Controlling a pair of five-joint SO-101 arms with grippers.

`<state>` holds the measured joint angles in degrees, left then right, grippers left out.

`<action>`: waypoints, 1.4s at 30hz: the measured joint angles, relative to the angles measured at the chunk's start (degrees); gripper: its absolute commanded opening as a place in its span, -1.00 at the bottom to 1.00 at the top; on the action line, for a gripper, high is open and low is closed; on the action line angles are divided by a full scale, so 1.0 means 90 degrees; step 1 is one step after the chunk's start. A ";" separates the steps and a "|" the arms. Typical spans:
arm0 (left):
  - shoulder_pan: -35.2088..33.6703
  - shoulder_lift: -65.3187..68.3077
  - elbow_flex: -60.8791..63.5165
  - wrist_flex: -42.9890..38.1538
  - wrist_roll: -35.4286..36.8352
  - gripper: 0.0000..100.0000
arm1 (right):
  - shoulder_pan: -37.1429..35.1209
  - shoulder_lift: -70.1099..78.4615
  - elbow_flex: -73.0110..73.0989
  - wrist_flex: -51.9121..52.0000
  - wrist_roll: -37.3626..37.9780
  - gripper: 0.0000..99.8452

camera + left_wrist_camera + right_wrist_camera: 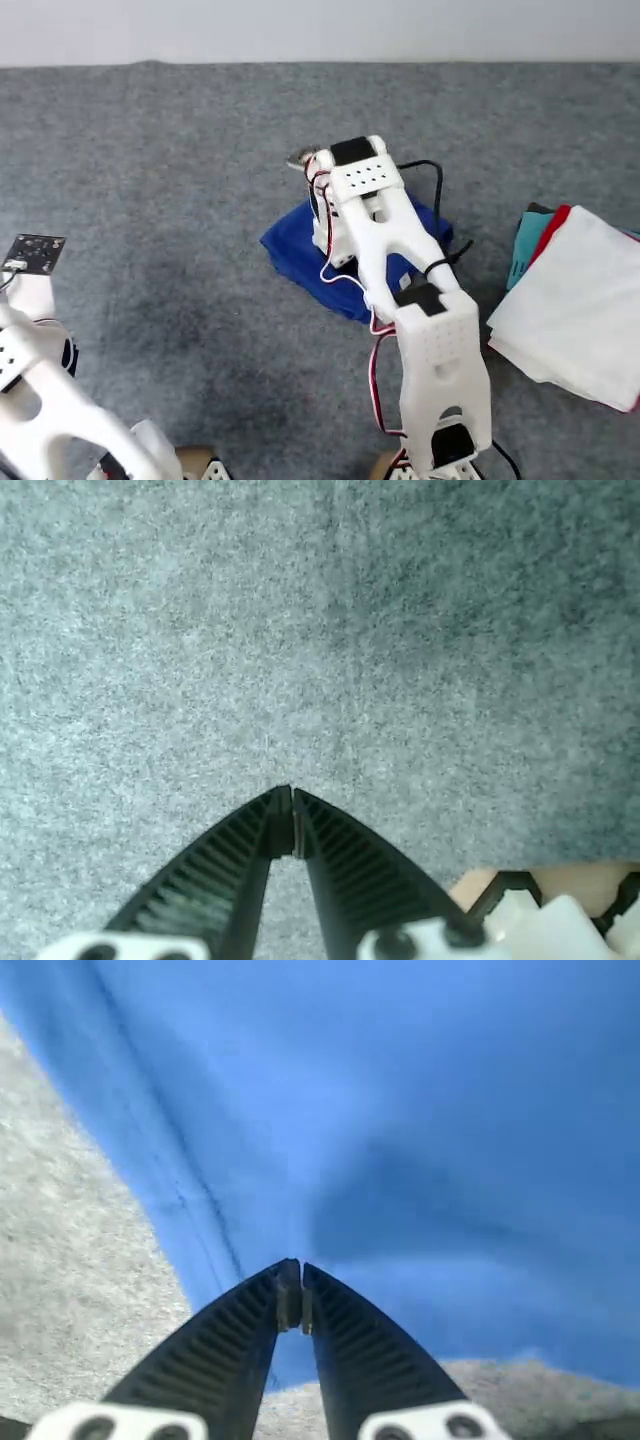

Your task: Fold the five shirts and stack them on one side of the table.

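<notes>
Though closed empty, right hand (pixel 301 1285) over blue shirt (pixel 430 1110) edge, left hand (pixel 292 808) over table (pixel 300 630).

The desk (pixel 150 200) is covered edge to edge by a grey, felt-like covering (pixel 320 630) with a fuzzy, mottled texture. A pale wall (pixel 300 30) is seen beyond the far edge. A tan patch (pixel 590 878) is seen beside the grey covering.

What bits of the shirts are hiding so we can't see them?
- High view: the stack runs off the picture's edge; the white shirt on top covers those beneath.
- High view: the right arm covers the middle of the blue shirt.
- Right wrist view: the right gripper pinches no cloth.
</notes>
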<state>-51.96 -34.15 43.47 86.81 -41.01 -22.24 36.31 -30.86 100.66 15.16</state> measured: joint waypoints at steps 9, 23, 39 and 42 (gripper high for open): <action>0.0039 0.0000 0.0000 0.0000 0.0000 -0.99 | 0.0313 -0.1045 -0.0010 0.0000 -0.2813 -0.71; 0.0039 0.0000 0.0000 0.0000 0.0000 -0.99 | -0.0068 -0.0176 -0.0010 -0.0918 -0.7121 0.01; 0.0039 0.0000 0.0000 0.0000 0.0000 -0.99 | 0.0488 0.1289 -0.0176 -0.2090 -0.7306 -0.10; 0.0039 0.0000 0.0000 0.0000 0.0000 -0.99 | 0.0488 0.1319 -0.0332 -0.2061 -0.7306 -0.46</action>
<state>-51.60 -34.15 43.47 86.81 -41.01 -17.85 48.18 -33.85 82.11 -50.59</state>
